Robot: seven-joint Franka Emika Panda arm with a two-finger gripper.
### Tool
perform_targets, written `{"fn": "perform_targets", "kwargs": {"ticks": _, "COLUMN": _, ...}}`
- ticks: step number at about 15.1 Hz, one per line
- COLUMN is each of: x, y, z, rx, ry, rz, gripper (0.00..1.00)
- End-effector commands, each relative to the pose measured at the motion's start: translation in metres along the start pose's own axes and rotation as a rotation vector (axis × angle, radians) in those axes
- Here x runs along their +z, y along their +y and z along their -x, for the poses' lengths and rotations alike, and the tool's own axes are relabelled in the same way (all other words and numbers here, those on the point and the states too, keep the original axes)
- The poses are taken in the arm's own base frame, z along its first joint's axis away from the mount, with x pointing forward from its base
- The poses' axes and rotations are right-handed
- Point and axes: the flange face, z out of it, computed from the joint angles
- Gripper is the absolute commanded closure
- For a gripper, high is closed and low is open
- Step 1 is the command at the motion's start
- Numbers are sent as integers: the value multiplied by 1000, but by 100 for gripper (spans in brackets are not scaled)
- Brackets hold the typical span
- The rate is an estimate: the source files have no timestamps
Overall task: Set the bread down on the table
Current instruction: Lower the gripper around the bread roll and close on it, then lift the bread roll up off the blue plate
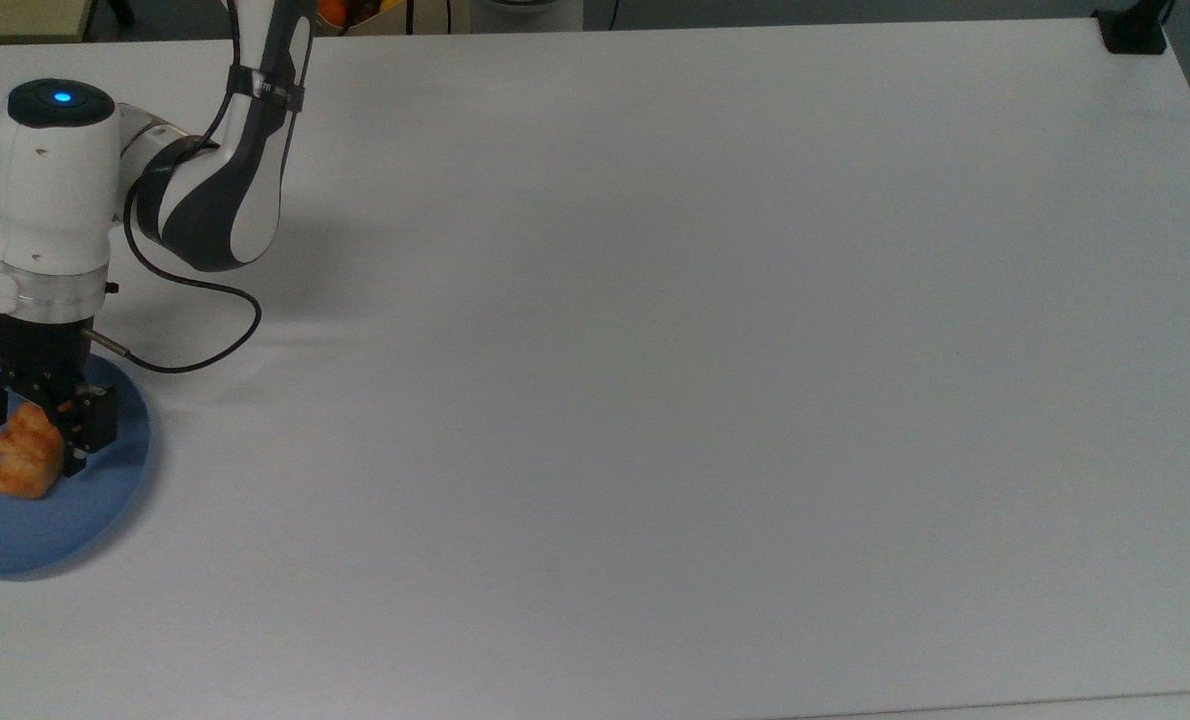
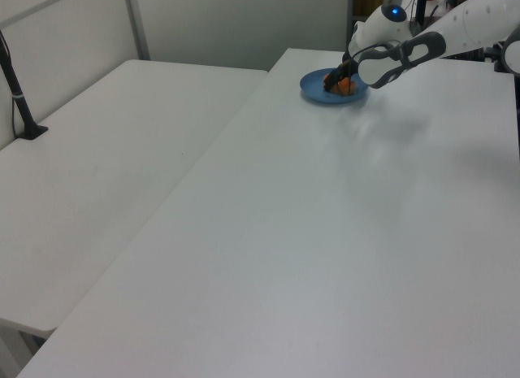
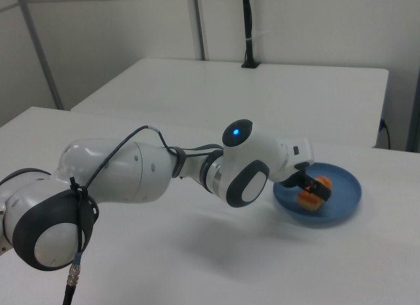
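The bread [image 1: 17, 464] [image 2: 345, 86] [image 3: 316, 191], a small golden-orange roll, lies on a round blue plate [image 1: 60, 520] [image 2: 315, 91] [image 3: 344, 199] at the top view's far left edge. My gripper [image 1: 35, 440] [image 2: 334, 79] [image 3: 310, 184] is low over the plate and open, one black finger on each side of the roll's upper end. The white table [image 1: 655, 400] [image 2: 325, 232] [image 3: 197, 272] stretches wide and bare toward the top view's right.
The arm's white elbow [image 1: 220, 200] and a black cable [image 1: 195, 360] hang over the table beside the plate. A black post base [image 1: 1133, 30] stands at the top view's far right corner. A second white table [image 2: 106, 150] adjoins on the left view's left.
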Motion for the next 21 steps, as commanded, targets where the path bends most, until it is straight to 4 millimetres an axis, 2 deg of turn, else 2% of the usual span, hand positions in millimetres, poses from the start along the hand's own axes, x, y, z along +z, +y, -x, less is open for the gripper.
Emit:
{"fn": "perform_targets", "kwargs": {"ticks": 1, "x": 2, "y": -5, "z": 3, "rx": -9, "ry": 8, "rz": -1, "gripper": 32}}
{"fn": "perform_targets", "kwargs": {"ticks": 4, "x": 2, "y": -5, "z": 4, "rx": -1, "ry": 6, "rz": -3, "gripper": 54}}
{"fn": "perform_targets", "kwargs": {"ticks": 6, "x": 0, "y": -5, "z": 2, "rx": 3, "ry": 9, "rz": -3, "gripper": 58}}
{"fn": "perform_targets", "kwargs": {"ticks": 11, "x": -11, "y": -2, "z": -1, "rx": 15, "ry": 9, "rz": -6, "gripper": 58}}
{"fn": "perform_targets", "kwargs": {"ticks": 16, "x": -59, "y": 6, "z": -30, "rx": 41, "ry": 52, "rz": -15, "gripper": 58}}
{"fn": "perform_targets", "kwargs": {"ticks": 21, "x": -110, "y": 4, "z": -44, "rx": 52, "ry": 37, "rz": -37, "gripper": 58}}
